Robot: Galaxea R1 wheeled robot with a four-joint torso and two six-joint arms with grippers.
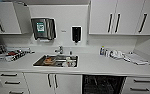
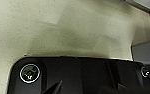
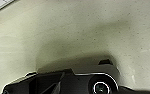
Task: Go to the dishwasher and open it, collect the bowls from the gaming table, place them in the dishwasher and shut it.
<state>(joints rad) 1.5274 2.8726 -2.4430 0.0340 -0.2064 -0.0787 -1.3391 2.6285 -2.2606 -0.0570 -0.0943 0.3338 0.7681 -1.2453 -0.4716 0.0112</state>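
The dishwasher (image 1: 102,85) is standing open under the counter (image 1: 96,65), ahead and right of centre, so nearer the right arm; neither gripper's finger state can be told.

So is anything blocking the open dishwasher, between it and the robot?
Nothing visible does. The dishwasher shows its dark interior under the countertop, right of the sink, with no object in front of it. No bowls are in sight here.

A steel sink (image 1: 55,61) sits in the white worktop (image 1: 96,65); the dark open dishwasher (image 1: 102,84) lies below, to its right, under white wall cabinets (image 1: 116,16).
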